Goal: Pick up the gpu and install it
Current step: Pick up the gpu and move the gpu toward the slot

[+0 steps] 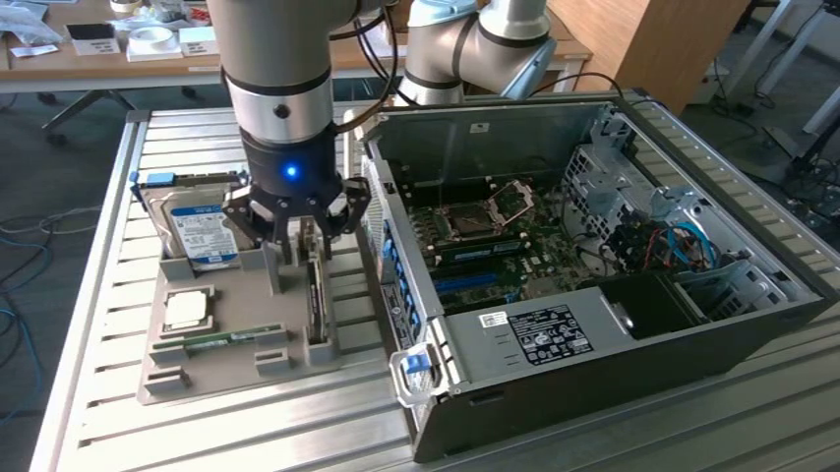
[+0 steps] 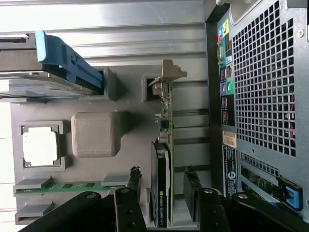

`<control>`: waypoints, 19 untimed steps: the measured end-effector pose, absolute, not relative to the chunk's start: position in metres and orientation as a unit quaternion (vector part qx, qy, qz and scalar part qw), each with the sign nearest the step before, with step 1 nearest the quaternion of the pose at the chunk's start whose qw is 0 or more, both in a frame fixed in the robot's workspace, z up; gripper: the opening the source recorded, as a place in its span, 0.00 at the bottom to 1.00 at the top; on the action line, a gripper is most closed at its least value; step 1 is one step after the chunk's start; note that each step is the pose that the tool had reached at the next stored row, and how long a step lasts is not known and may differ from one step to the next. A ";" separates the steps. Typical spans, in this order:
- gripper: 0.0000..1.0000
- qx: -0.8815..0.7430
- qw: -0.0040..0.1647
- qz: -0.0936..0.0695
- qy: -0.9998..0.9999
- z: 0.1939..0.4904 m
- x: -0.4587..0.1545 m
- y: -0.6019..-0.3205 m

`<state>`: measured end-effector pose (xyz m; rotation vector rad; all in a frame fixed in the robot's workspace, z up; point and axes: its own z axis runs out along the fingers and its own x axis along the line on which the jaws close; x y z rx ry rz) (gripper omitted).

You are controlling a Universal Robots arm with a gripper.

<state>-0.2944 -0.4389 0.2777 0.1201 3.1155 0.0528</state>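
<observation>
The gpu [image 1: 317, 298] stands on edge in a slot along the side of the grey holder tray [image 1: 234, 380] nearest the computer case. In the wrist view I see its green board [image 2: 167, 113], its black cooler block and its silver end bracket [image 2: 167, 72] at the far end. My gripper [image 1: 301, 252] hangs straight over the card's cooler end. It is open, with one finger [image 2: 134, 181] on each side of the card and a small gap left on both sides. The gripper [image 2: 163, 188] holds nothing.
The tray [image 2: 96, 169] also holds a silver hard drive [image 1: 199, 233] with a blue rail [image 2: 67, 65], a CPU [image 1: 187, 310] and a thin RAM stick [image 1: 218, 339]. The open computer case [image 1: 591, 265] lies close beside the tray, motherboard [image 1: 493, 241] exposed. Its perforated rear panel [image 2: 263, 87] is near the gripper.
</observation>
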 end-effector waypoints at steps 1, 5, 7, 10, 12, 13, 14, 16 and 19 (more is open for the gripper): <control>0.49 0.039 0.012 0.017 0.999 0.277 -0.294 -0.439; 0.49 0.039 0.012 0.017 0.999 0.271 -0.294 -0.439; 0.49 0.039 0.012 0.017 0.999 0.269 -0.294 -0.439; 0.49 0.039 0.012 0.017 0.999 0.266 -0.293 -0.439; 0.49 0.039 0.012 0.017 0.999 0.264 -0.293 -0.439; 0.49 0.039 0.012 0.017 0.999 0.262 -0.293 -0.439; 0.49 0.039 0.012 0.017 0.999 0.261 -0.293 -0.439; 0.49 0.039 0.012 0.017 0.999 0.258 -0.293 -0.439; 0.49 0.039 0.012 0.017 0.999 0.254 -0.293 -0.439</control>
